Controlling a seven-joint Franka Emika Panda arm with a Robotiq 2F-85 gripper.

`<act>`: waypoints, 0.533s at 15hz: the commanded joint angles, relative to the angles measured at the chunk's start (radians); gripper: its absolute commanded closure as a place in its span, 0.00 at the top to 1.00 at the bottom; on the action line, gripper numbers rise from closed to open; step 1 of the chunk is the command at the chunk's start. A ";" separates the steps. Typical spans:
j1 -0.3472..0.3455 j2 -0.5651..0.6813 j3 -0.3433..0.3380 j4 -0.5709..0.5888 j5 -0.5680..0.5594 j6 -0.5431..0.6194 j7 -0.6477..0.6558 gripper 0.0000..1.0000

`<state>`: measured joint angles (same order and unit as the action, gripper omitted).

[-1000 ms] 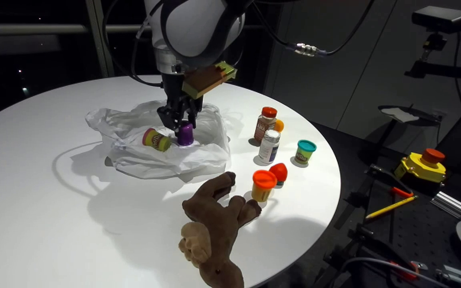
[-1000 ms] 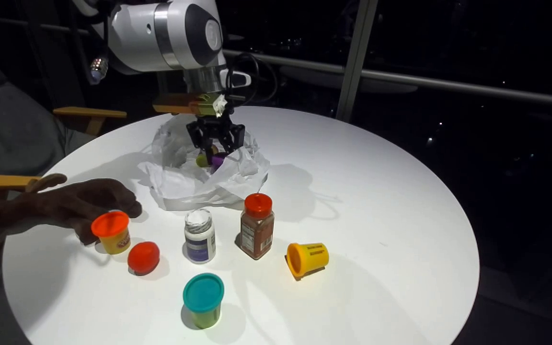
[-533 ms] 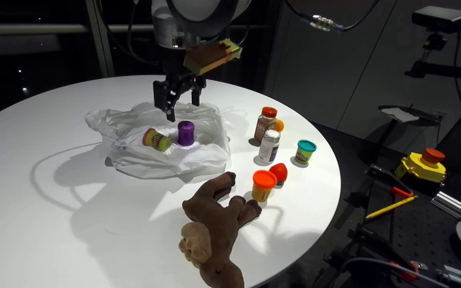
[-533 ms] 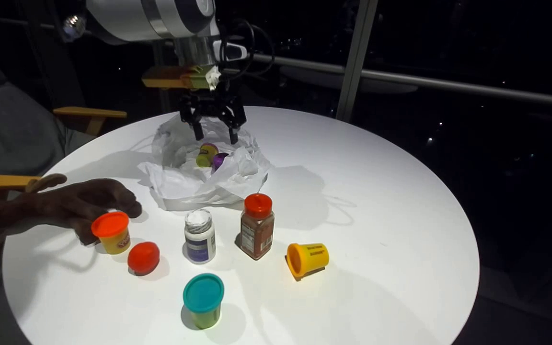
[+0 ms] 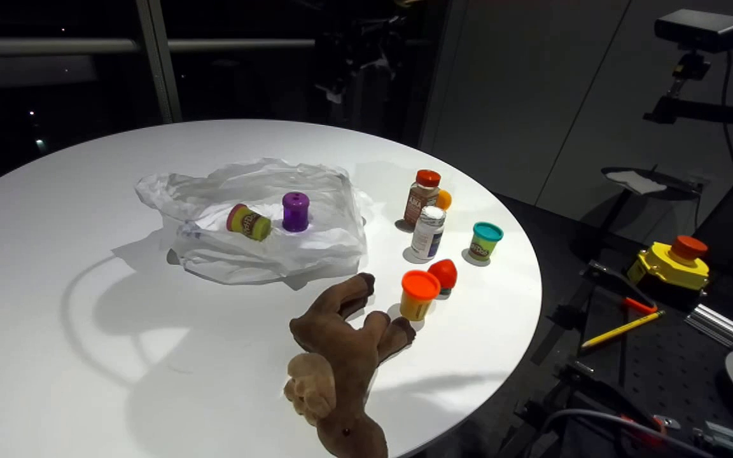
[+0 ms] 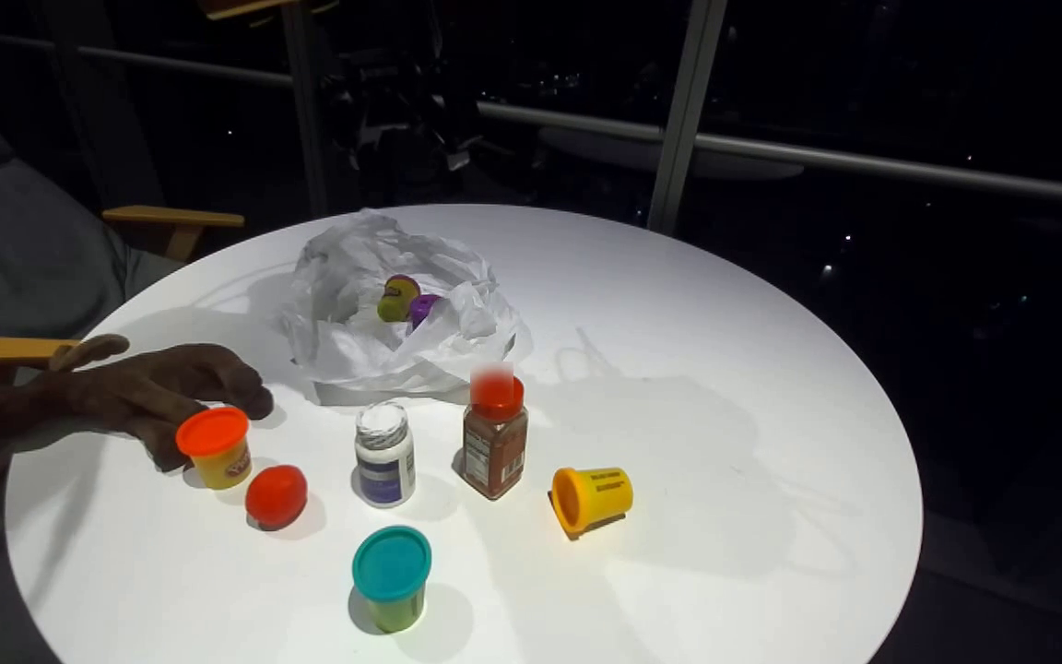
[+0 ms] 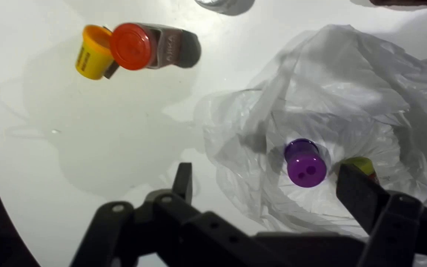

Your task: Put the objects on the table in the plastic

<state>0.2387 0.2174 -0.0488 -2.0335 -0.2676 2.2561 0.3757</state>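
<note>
Jaws have lifted off the purple container [image 7: 305, 165] — spread wide — red-capped bottle [image 7: 158, 46] reads "AJIKA".

Your wrinkled plastic bag [image 5: 258, 259] gapes on the table [image 5: 226, 356], with an upright purple container [image 5: 295, 214] and a tilted yellow tub [image 5: 249, 222] inside. Outside the bag you have a brown plush [image 5: 344, 346] lying near it, an upright red-capped bottle [image 6: 495, 443], white bottle [image 6: 384, 466], teal-lidded tub [image 6: 393, 576] and orange-lidded tub [image 6: 218, 447], a red rounded object [image 6: 277, 496], and a yellow cup [image 6: 600, 494] on its side.
</note>
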 commanded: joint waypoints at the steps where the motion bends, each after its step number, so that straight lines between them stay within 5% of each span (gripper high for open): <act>1: -0.093 -0.132 0.012 -0.136 0.017 -0.007 -0.098 1.00; 8: -0.277 -0.042 0.004 -0.146 0.251 -0.007 -0.580 1.00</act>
<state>0.0164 0.1344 -0.0524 -2.1950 -0.1081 2.2441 -0.0248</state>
